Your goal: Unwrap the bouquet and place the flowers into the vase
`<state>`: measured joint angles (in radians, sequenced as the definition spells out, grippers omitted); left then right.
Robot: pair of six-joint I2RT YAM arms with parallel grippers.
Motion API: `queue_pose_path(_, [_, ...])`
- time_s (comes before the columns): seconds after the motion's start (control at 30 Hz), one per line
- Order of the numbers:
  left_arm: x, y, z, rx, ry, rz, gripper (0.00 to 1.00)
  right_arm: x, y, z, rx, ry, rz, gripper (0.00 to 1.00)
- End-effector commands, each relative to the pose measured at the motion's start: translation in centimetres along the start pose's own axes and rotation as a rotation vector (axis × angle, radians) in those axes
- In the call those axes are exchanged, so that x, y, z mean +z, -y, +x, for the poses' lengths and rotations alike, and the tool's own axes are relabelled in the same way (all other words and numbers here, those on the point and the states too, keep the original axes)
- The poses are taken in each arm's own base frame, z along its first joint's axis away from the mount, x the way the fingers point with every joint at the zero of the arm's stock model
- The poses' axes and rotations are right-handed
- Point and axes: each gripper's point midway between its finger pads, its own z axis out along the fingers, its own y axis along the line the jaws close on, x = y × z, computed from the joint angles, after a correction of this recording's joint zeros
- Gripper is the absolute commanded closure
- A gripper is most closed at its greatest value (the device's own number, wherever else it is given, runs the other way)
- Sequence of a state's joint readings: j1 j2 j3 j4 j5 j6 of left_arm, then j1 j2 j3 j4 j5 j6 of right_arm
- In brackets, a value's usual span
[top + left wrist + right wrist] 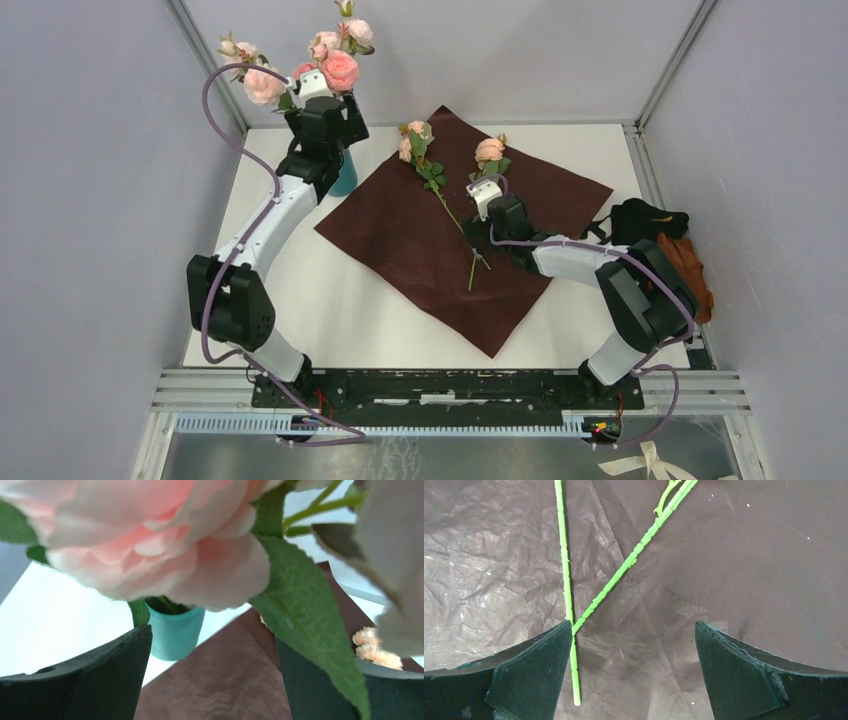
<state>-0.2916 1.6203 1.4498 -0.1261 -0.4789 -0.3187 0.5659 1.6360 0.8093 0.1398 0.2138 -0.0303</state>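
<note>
Most flowers [340,70] are standing in the vase [176,632] at far left, two stems [565,580] lying crossed on the paper [430,270]; the left gripper [210,680], jaws apart among the blooms, is risking snagging a leaf and tipping it. The right gripper [634,665], jaws apart over the crossing, is risking pinching both stems or paper. The left arm [270,215] is hiding most of the vase from above.

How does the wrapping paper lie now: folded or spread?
Spread: the wrapping paper lies open and flat on the table, with two loose flowers on it.
</note>
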Motion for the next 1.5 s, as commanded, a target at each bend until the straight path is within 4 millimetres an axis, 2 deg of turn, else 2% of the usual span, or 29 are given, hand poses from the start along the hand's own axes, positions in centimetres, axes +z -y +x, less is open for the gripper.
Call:
queue_pose_path(0.0, [-2.0, 1.3, 0.5, -0.059, -0.034, 0.081, 0.02, 0.2, -0.7, -2.7, 0.013, 0.051, -0.014, 0.02])
queue_pose_path(0.13, [-3.1, 1.7, 0.8, -0.057, -0.04, 0.099, 0.02, 0.5, -1.4, -3.8, 0.006, 0.06, -0.024, 0.02])
queue_pose_path(0.37, [-4.4, 1.2, -0.1, -0.059, -0.024, 0.088, 0.02, 1.6, -2.4, -5.2, 0.003, 0.066, -0.04, 0.03])
queue_pose_path(0.5, [-5.4, 1.2, -0.3, -0.067, -0.02, 0.098, 0.01, 2.5, -3.0, -5.6, -0.002, 0.058, -0.051, 0.09])
queue_pose_path(0.7, [-6.7, 1.5, 2.1, -0.069, -0.036, 0.115, 0.01, 3.6, -4.0, -5.8, -0.005, 0.052, -0.083, 0.14])
queue_pose_path(0.83, [-6.5, 1.5, 3.8, -0.023, -0.055, 0.085, 0.01, 4.4, -5.4, -5.8, -0.003, 0.048, -0.148, 0.19])
queue_pose_path(0.93, [-6.8, 2.0, 4.2, -0.011, -0.058, 0.096, 0.01, 4.7, -6.0, -5.5, 0.025, 0.043, -0.162, 0.28])
queue_pose_path(1.1, [-7.4, 3.1, 4.8, 0.016, -0.062, 0.111, 0.01, 5.3, -6.1, -4.7, 0.04, 0.026, -0.159, 0.31])
queue_pose_path(1.3, [-8.3, 3.5, 5.3, 0.019, -0.067, 0.131, 0.01, 5.7, -6.5, -3.8, 0.054, 0.009, -0.171, 0.47])
queue_pose_path(1.37, [-8.6, 3.4, 5.3, 0.017, -0.065, 0.136, 0.01, 5.8, -6.8, -3.6, 0.058, 0.006, -0.181, 0.57])
queue_pose_path(1.47, [-9.1, 3.3, 5.2, 0.015, -0.06, 0.141, 0.01, 5.7, -6.9, -3.8, 0.064, 0.011, -0.188, 0.83])
